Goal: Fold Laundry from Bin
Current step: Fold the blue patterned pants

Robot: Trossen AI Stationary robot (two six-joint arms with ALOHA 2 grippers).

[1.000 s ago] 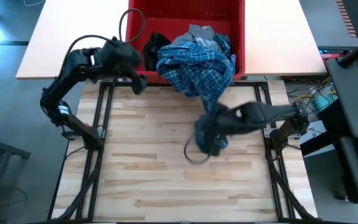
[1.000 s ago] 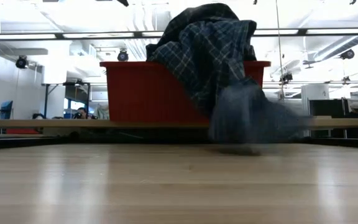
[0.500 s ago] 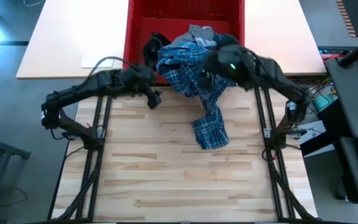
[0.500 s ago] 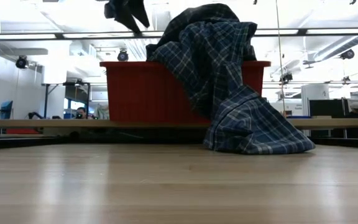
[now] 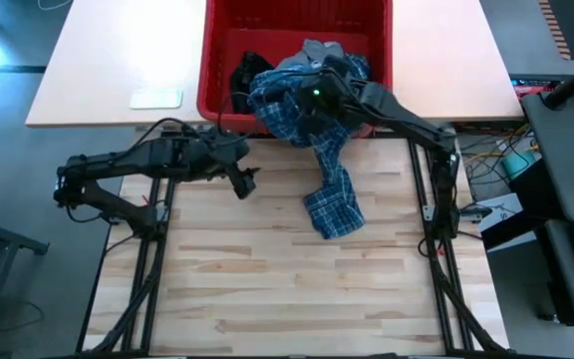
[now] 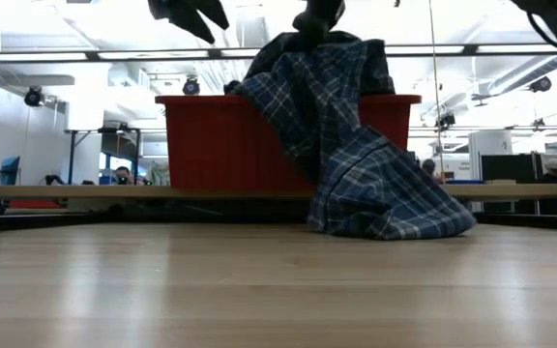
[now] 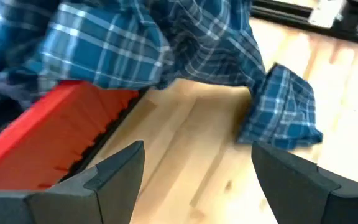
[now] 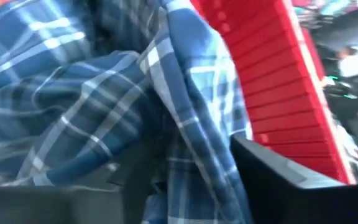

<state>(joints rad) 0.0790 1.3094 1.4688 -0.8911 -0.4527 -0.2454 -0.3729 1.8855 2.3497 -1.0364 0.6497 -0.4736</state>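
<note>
The red bin (image 5: 205, 60) stands at the table's far edge. A blue-and-white plaid shirt (image 5: 312, 130) spills over its near rim; the shirt's lower end (image 5: 332, 204) lies bunched on the wood. Behind it in the bin lie a black garment (image 5: 245, 72) and a grey one (image 5: 319, 50). My right gripper (image 5: 307, 100) is at the top of the plaid heap (image 6: 319, 14), closing on cloth. My left gripper (image 5: 247, 181) hangs open above the table, left of the shirt, with nothing between its fingers (image 7: 197, 155). My right gripper (image 8: 188, 180) has a bunched fold of the plaid shirt (image 8: 185, 143) between its two fingers, at the top of the heap over the bin's near rim. It comes slanting down from the table's right. The shirt drapes over the rim below it, slack, its lower end on the table.
The bin sits on a pale side table with a flat white thing (image 5: 155, 98) to its left. Black frame rails (image 5: 157, 199) run along both sides of the wooden tabletop (image 5: 267, 289), which stretches toward the near edge.
My right gripper has left the shirt's lower end at mid-table and swung toward the far edge, up onto the heap at the bin's rim. The lower end has dropped and settled on the wood. My left gripper has come down from the bin's near left corner toward the shirt.
</note>
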